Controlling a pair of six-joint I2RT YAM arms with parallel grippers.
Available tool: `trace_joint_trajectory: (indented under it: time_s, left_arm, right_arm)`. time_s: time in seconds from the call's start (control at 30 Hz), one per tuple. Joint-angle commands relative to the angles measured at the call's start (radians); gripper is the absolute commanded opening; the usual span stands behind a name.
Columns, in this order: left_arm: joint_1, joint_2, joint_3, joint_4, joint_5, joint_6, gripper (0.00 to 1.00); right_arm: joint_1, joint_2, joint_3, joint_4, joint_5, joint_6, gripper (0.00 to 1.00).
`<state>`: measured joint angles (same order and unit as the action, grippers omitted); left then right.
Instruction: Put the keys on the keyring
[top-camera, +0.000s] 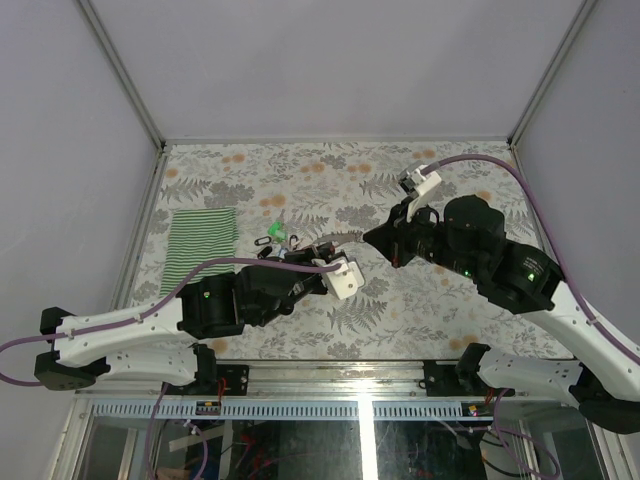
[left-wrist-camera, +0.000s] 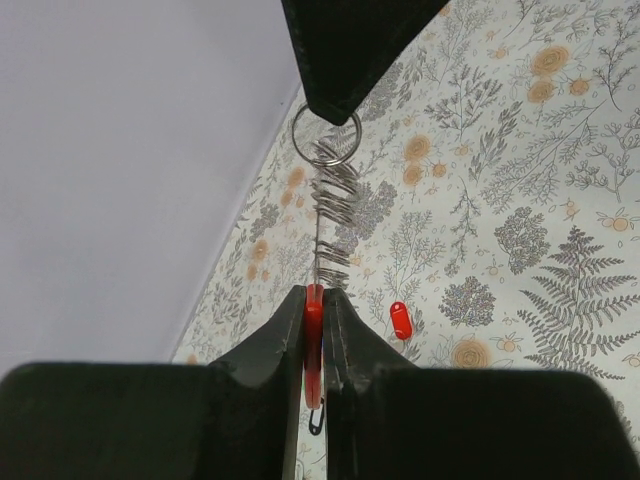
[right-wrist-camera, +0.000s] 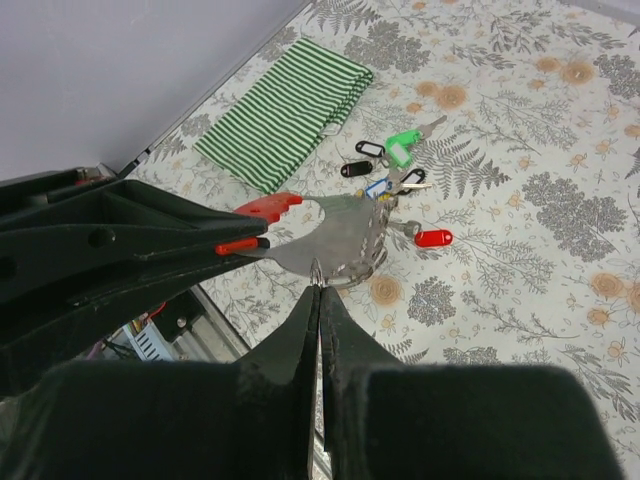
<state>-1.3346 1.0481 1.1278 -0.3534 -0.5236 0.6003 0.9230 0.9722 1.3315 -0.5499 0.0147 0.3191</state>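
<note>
Silvery round metal keyring (left-wrist-camera: 295, 138) with a stretched coil hangs mid-frame. Closed right fingers (right-wrist-camera: 308, 300) pinch its top. Closed left fingers (left-wrist-camera: 299, 306) squeeze a red plastic piece (left-wrist-camera: 314, 330), likely pulling the keyring open. Small tagged metal keys (right-wrist-camera: 400, 152) lie on the flowery surface (right-wrist-camera: 520, 130).

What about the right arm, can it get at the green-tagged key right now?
Probably not: the right gripper is shut on the keyring, stretched to the left gripper. The green-tagged key lies uncovered.

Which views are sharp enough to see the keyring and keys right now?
Left wrist: keyring crisp, left tool clamping a red piece dark and soft. Right wrist: keys sharp on the table, right tool blurred. Top: even light, keys tiny, one glare streak at bottom.
</note>
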Motion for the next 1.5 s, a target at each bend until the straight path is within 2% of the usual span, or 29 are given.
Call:
trace_joint_trajectory:
  time_s: [0.0,0.27,0.5,0.63,0.87,1.0,1.2,1.47]
  left_arm:
    - [-0.001,-0.001,0.034,0.017,0.001,0.016,0.0]
    - [-0.003,-0.001,0.035,0.014,0.006,0.002,0.0]
    - [-0.003,0.012,0.049,0.042,0.029,-0.073,0.01]
    - [-0.003,0.009,0.051,0.078,0.062,-0.125,0.07]
    - [-0.004,-0.056,0.015,0.177,0.127,-0.214,0.25]
    - [-0.003,-0.098,-0.009,0.245,0.175,-0.272,0.3]
    - [-0.002,-0.163,-0.022,0.323,0.249,-0.347,0.35]
    - [-0.003,-0.26,-0.126,0.575,0.427,-0.377,0.37]
  right_arm:
    - [0.001,0.013,0.07,0.012,0.043,0.007,0.0]
    - [0.001,0.013,0.05,0.033,0.044,0.012,0.0]
    - [0.0,-0.081,-0.105,0.263,0.027,-0.016,0.0]
    - [0.001,-0.133,-0.203,0.404,0.013,-0.032,0.0]
    - [0.001,-0.235,-0.341,0.592,0.004,-0.074,0.0]
    - [0.002,-0.288,-0.402,0.697,-0.009,-0.095,0.0]
    - [0.001,-0.367,-0.474,0.823,-0.054,-0.151,0.0]
    - [0.001,-0.416,-0.452,0.894,-0.282,-0.23,0.0]
